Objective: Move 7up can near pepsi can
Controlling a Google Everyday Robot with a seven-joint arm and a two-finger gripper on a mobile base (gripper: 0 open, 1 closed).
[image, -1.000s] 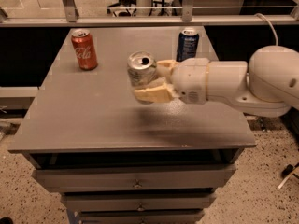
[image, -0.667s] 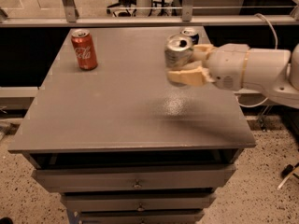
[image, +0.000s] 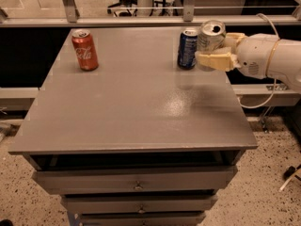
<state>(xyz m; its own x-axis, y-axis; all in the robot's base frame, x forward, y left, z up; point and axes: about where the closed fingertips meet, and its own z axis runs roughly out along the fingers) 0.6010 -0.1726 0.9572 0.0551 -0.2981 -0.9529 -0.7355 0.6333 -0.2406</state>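
The gripper [image: 214, 48] is at the far right corner of the table [image: 131, 112], clenched on the 7up can [image: 210, 32], with one cream finger [image: 215, 60] across the can's lower part. The 7up can is upright, just beside the pepsi can [image: 187, 49], on its right and a little higher. The Coke can [image: 85, 50] stands well apart, at the far left

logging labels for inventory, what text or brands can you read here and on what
"Coca-Cola", white script: red can, back left of the table.
pepsi can: white lettering, too blurred to read.
7up can, held by the gripper beside the pepsi can: nothing readable.
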